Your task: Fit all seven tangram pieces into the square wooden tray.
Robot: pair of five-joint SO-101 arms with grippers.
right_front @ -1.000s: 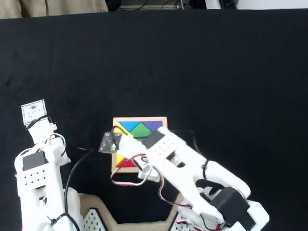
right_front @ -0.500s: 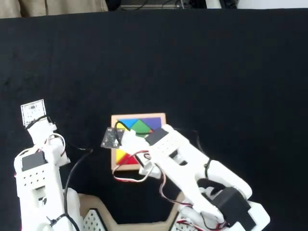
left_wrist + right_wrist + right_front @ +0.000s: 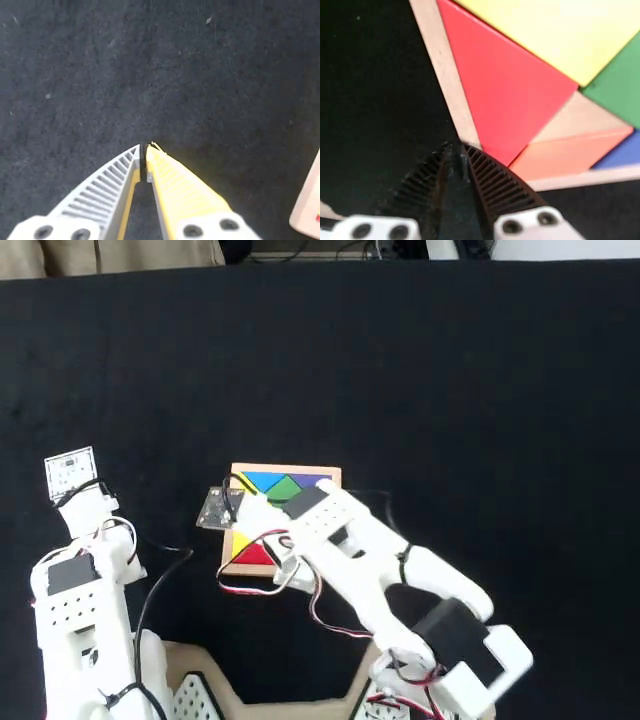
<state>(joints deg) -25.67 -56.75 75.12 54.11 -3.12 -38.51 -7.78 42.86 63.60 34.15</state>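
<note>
Wooden tray (image 3: 300, 470) sits centre frame; right claw (image 3: 456, 146) clenched empty, tip at its rim beside red triangle (image 3: 505, 95); left claw (image 3: 146, 150) clenched, farther away.

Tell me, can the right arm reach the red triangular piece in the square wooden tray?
Probably yes: the right gripper sits shut at the wooden tray, right beside the red triangular piece, nothing between.

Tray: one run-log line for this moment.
right gripper shut at tray rim | left gripper shut over table | red piece in tray
</note>
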